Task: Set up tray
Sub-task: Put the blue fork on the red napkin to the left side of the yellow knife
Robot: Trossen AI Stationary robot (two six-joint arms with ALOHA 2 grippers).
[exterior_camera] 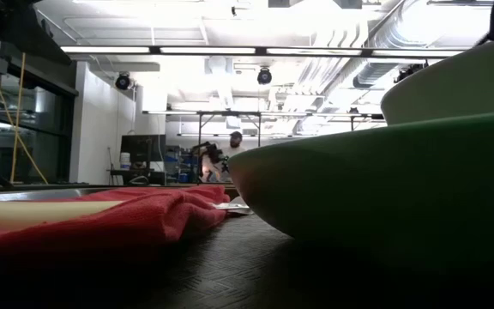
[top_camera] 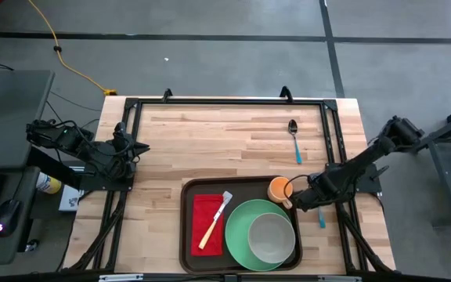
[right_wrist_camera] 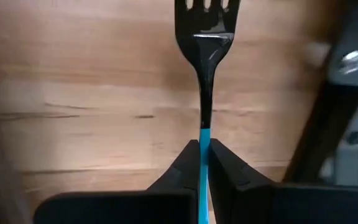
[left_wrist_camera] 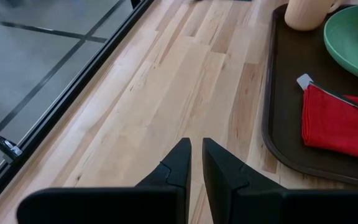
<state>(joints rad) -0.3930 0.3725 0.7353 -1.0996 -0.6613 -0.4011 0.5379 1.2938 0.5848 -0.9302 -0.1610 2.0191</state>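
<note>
The dark brown tray (top_camera: 186, 235) lies at the table's near edge. On it are a red napkin (top_camera: 204, 207) with a yellow-handled utensil (top_camera: 212, 227) across it, a green plate (top_camera: 237, 235) holding a grey bowl (top_camera: 271, 239), and an orange cup (top_camera: 279, 189). My right gripper (top_camera: 313, 200) hangs just past the tray's right rim, shut on a fork (right_wrist_camera: 204, 37) with a blue handle. My left gripper (left_wrist_camera: 196, 165) waits at the table's left edge, its fingers together with nothing between them. My right gripper pinches the fork's blue handle (right_wrist_camera: 204, 146) between its two fingers, close to where the blue meets the dark neck. The fingers come from above, pointing down. The fork runs level over the bare wood. Whether it is clear of the table I cannot tell.
A blue-handled spoon (top_camera: 294, 137) lies on the wood toward the far right. Black frame rails (top_camera: 331, 149) run along the table's sides and far edge. Bare wood stretches between the left arm and the tray.
</note>
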